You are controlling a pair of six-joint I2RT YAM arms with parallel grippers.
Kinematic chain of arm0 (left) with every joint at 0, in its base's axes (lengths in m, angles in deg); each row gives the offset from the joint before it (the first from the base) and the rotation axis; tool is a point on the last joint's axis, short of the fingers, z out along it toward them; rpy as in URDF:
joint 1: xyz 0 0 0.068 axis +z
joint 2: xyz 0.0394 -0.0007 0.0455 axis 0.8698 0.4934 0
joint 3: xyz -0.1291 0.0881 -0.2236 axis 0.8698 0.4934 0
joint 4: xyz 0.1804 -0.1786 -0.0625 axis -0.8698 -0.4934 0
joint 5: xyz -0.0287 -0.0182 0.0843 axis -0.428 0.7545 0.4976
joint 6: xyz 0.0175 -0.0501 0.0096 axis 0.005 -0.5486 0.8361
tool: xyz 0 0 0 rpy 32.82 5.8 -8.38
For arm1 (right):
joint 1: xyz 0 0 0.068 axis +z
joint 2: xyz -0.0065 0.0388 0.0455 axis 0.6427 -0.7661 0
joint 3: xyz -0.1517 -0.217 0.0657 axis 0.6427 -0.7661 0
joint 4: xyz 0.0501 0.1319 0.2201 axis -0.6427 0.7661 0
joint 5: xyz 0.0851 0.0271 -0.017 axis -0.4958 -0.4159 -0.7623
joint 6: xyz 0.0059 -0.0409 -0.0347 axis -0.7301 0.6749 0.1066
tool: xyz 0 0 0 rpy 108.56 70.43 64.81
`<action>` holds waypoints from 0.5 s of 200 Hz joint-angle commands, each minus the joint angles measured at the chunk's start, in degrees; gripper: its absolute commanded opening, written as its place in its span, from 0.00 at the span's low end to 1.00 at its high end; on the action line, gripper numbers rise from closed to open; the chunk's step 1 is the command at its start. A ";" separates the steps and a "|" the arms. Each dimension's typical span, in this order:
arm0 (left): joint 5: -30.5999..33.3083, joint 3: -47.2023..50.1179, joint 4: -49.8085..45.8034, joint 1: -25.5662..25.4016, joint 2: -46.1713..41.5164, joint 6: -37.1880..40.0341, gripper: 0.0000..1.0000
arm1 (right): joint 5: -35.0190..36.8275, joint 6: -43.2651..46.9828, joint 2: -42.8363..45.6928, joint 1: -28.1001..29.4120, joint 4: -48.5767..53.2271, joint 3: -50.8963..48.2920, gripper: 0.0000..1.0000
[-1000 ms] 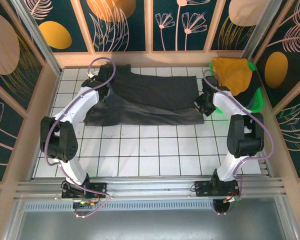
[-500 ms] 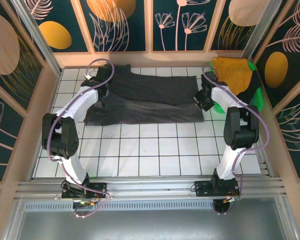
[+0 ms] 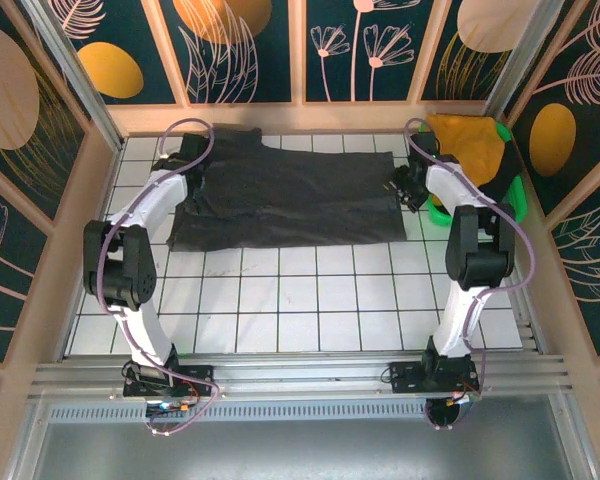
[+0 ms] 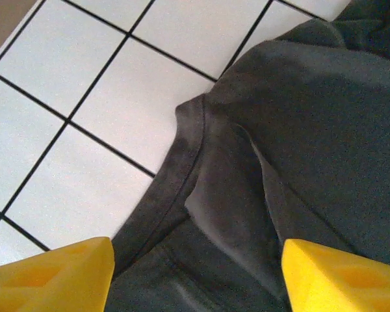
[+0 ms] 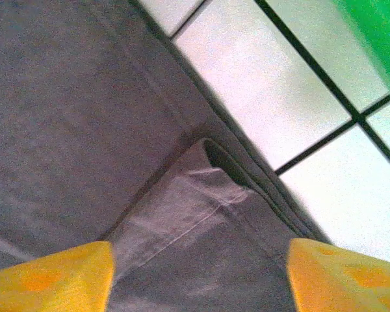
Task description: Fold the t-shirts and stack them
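Note:
The large charcoal-black t-shirt (image 3: 290,195) lies flat in a doubled layer across the back of the tiled table. My left gripper (image 3: 186,166) hangs over its left edge, open. In the left wrist view the left gripper (image 4: 195,255) has its yellow fingertips (image 4: 58,276) wide apart above a hemmed fold (image 4: 201,195), holding nothing. My right gripper (image 3: 404,187) is over the shirt's right edge. Seen from the right wrist, the right gripper (image 5: 200,250) stands open above a folded corner (image 5: 201,195). A mustard-yellow t-shirt (image 3: 467,145) lies heaped at the back right, with dark cloth (image 3: 503,180) under it.
The bright green basket (image 3: 518,203) stands at the back right corner beside my right arm, and its rim (image 5: 377,32) is close in the right wrist view. A wooden frame (image 3: 300,118) walls the back and sides. White tiles (image 3: 300,300) stretch in front of the shirt.
The right gripper moved toward the back wall and the left one a little to the left with the cloth, then both went from shut to open and let go. The charcoal shirt now lies flatter, its folded layer laid over the back part.

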 commanded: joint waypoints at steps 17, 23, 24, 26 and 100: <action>-12.62 11.57 2.71 0.16 -8.33 -4.64 0.54 | -0.35 4.42 13.06 1.69 -5.49 -14.50 0.64; -14.01 13.03 3.85 0.16 -8.34 -5.37 0.49 | -1.21 4.42 13.91 2.14 -6.79 -16.82 0.58; -14.29 13.23 4.04 0.16 -8.32 -5.45 0.48 | -1.35 4.46 14.02 2.24 -6.99 -17.18 0.57; -14.63 13.58 4.48 0.16 -8.14 -5.68 0.47 | -1.58 4.43 14.10 2.43 -7.43 -17.78 0.55; -18.83 9.89 8.58 3.70 6.80 -8.84 0.21 | -0.35 7.30 2.78 4.31 -9.00 -16.27 0.20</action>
